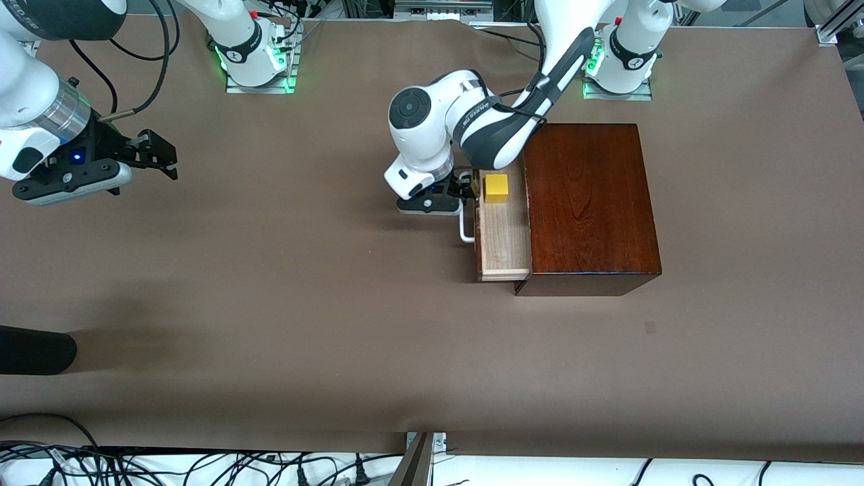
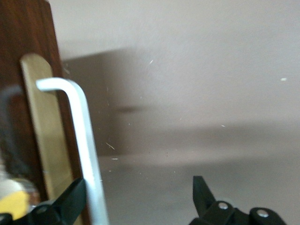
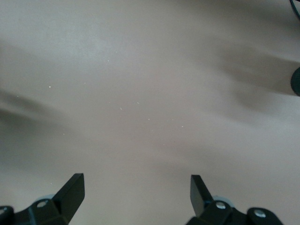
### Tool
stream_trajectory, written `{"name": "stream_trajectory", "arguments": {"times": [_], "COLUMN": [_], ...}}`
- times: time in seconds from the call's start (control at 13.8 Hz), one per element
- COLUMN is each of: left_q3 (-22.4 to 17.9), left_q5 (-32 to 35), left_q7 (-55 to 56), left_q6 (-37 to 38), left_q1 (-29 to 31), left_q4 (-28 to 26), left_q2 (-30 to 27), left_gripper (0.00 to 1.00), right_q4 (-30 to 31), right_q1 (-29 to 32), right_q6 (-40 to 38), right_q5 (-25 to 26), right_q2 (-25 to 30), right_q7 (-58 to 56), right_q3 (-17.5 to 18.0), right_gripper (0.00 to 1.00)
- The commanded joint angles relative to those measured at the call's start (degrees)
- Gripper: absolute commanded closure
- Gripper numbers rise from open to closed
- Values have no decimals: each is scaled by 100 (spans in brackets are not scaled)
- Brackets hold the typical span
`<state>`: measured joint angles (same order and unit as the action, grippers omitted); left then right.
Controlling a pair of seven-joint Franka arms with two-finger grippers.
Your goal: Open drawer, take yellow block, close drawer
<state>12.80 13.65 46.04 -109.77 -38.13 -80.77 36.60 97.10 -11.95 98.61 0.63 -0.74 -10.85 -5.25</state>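
Table (image 1: 283, 324): brown cloth surface, broad bare stretches on the front-camera side and toward the right arm's end.

Box (image 1: 590, 202): glossy mahogany, standing toward the left arm's end of the table, its top unobstructed; bare cloth on the front-camera side of it.

Drawer (image 1: 503, 236): pale wood tray pulled partway out of the box toward the right arm's end. The dark front panel stands clear of the box edge, and the tray floor is bare along the stretch nearer the front camera.

Handle (image 1: 465, 229): white U-shaped bar on the drawer front. In the left wrist view the bar (image 2: 86, 154) runs just beside one fingertip.

Left gripper (image 1: 466, 187): low at the drawer front, by the handle end farther from the front camera. Fingers (image 2: 70, 201) spread wide and grasping nothing; the handle lies inside the gap, close against one finger, the other finger well apart from it over bare cloth.

Right gripper (image 1: 158, 158): waits above bare table at the right arm's end, well apart from the box. Fingers (image 3: 70, 190) spread wide, nothing between them.

Yellow block (image 1: 496, 188): small cube resting in the drawer, at the end farther from the front camera, near the left gripper.
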Motion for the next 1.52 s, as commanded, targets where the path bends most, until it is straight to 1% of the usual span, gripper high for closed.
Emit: {"name": "stream_trajectory", "arguments": {"times": [0.0,0.14,0.29,0.43,0.58,0.65,0.72,0.8,0.87,1.01,1.16,1.23,1.3,1.37,1.45], "left_q3": [-49,-75,-128,-67,-58,-49,-49,-58,-58,-102,-67,-93,-250,-669,-1082], "left_q5": [-108,-64,33,-46,-55,-81,-282,-536,-582,-626,-705,-732,-854,-1038,-1231], "left_q7": [-928,-1385,-1781,-1975,-2736,-3150,-3476,-3584,-3663,-3873,-4338,-4567,-4656,-4639,-4639], "left_q6": [1085,1807,2388,2653,3082,3172,3181,3208,3321,3401,3401,3349,3235,2904,2274], "left_q1": [68,95,348,918,1490,1840,2157,2404,2615,3010,3582,3723,3690,3550,3340], "left_q4": [517,912,1291,1258,1222,1222,1239,1257,1257,1257,1240,1196,926,453,-195], "left_q2": [-302,-311,-564,-1038,-1321,-1418,-1471,-1515,-1594,-1700,-1761,-1796,-2058,-2417,-2856], "left_gripper": [0,0,0,0,0,0,0,0,0,0,0,0,0,0,0], "right_q4": [-103,-103,-112,-112,-112,-103,-129,-156,-165,-182,-182,-208,-243,-339,-575], "right_q1": [44,44,27,-8,-26,-44,-70,-122,-166,-464,-894,-1166,-1421,-1737,-2053], "right_q6": [-114,-114,-114,-123,-106,-27,-9,-18,-26,-79,-97,-88,-71,-18,-9], "right_q5": [16,16,25,7,-106,-342,-440,-467,-476,-485,-476,-476,-476,-459,-450], "right_q2": [-23,-23,-23,-14,3,-32,-119,-163,-251,-540,-630,-638,-638,-699,-891], "right_q7": [83,83,57,30,13,-22,-40,-40,-40,-31,-450,-697,-812,-840,-814], "right_q3": [23,24,41,67,94,155,199,252,269,296,305,314,314,340,340], "right_gripper": [0,0,0,0,0,0,0,0,0,0,0,0,0,0,0]}}
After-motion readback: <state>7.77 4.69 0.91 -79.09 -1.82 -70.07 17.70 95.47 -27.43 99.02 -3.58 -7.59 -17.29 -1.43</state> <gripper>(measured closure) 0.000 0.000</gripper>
